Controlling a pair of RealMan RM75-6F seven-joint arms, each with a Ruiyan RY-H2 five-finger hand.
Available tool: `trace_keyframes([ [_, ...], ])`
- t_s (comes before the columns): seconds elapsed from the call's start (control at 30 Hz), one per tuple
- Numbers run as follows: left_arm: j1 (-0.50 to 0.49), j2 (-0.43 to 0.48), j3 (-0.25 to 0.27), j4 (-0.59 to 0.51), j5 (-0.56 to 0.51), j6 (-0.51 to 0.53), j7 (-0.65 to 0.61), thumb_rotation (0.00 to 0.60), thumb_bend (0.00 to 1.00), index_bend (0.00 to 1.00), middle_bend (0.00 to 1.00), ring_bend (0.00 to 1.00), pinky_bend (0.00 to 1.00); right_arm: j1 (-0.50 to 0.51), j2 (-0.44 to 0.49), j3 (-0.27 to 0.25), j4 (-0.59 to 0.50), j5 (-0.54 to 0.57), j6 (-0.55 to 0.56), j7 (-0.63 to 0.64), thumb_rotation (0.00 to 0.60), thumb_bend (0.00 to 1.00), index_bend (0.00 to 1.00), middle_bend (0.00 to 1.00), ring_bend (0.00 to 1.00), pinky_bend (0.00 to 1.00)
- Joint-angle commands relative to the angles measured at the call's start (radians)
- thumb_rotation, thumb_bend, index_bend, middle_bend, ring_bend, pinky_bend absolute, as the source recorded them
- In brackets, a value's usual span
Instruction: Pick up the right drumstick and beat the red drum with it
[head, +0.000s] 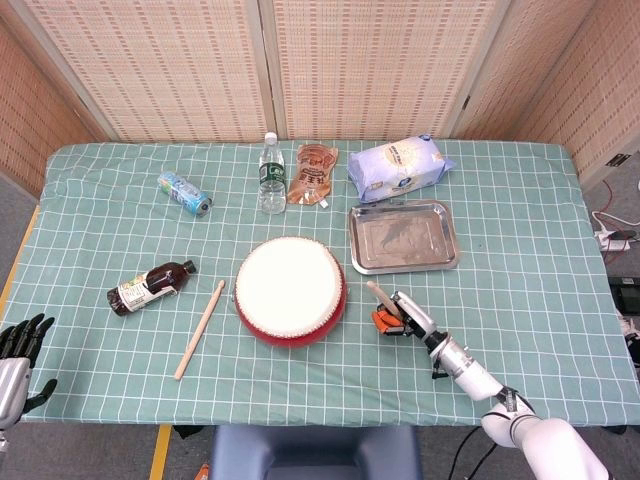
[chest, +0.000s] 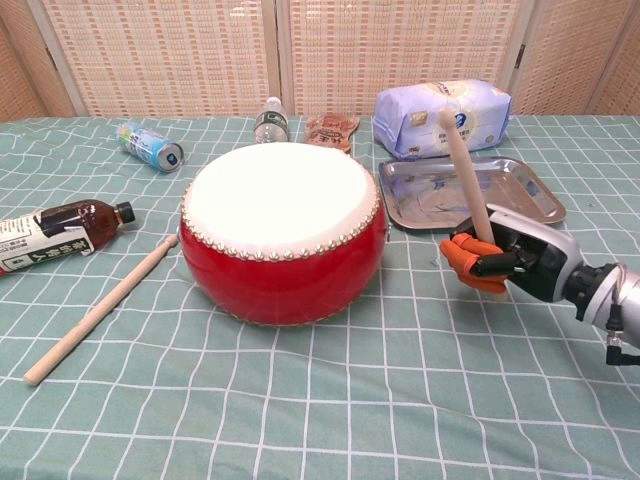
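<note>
The red drum (head: 290, 291) (chest: 284, 232) with a white skin sits mid-table. Just right of it my right hand (head: 402, 315) (chest: 500, 259), with orange fingertips, grips the right drumstick (head: 379, 296) (chest: 461, 172) near its lower end. The stick stands nearly upright, its tip leaning left toward the drum, clear of the skin. The other drumstick (head: 200, 329) (chest: 100, 310) lies on the cloth left of the drum. My left hand (head: 20, 350) hangs at the table's front left corner with fingers apart, holding nothing.
A steel tray (head: 402, 237) (chest: 470, 192) lies behind my right hand. A brown bottle (head: 150, 286), a can (head: 185, 193), a water bottle (head: 271, 175), a brown pouch (head: 313, 174) and a white bag (head: 400, 167) stand around the drum's left and far sides.
</note>
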Motion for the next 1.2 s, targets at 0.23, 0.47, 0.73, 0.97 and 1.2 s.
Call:
trace_keyframes([
  [0.23,-0.003,-0.010,0.001,0.013,0.012,0.003,-0.015,0.600,0.23,0.00,0.00,0.00,0.00,0.108,0.394,0.092,-0.570,0.060,-0.111,-0.684,0.600,1.00,1.00,1.00,1.00,1.00],
  [0.47,0.003,-0.011,0.004,0.022,0.028,0.027,-0.023,0.600,0.23,0.01,0.00,0.00,0.00,0.175,0.565,0.198,-0.829,0.210,-0.279,-1.085,0.600,1.00,1.00,1.00,1.00,1.00],
  [0.73,0.007,-0.005,0.000,0.009,0.041,0.051,-0.027,0.600,0.23,0.01,0.00,0.00,0.00,0.261,0.570,0.288,-0.878,0.429,-0.453,-1.421,0.600,1.00,1.00,1.00,1.00,1.00],
  [0.97,0.010,-0.002,0.002,0.000,0.048,0.061,-0.024,0.600,0.23,0.00,0.00,0.00,0.00,0.323,0.516,0.312,-0.841,0.558,-0.523,-1.616,0.600,1.00,1.00,1.00,1.00,1.00],
  [1.2,0.012,-0.001,0.002,0.002,0.045,0.062,-0.029,0.600,0.23,0.01,0.00,0.00,0.00,0.370,0.466,0.300,-0.800,0.654,-0.546,-1.804,0.600,1.00,1.00,1.00,1.00,1.00],
])
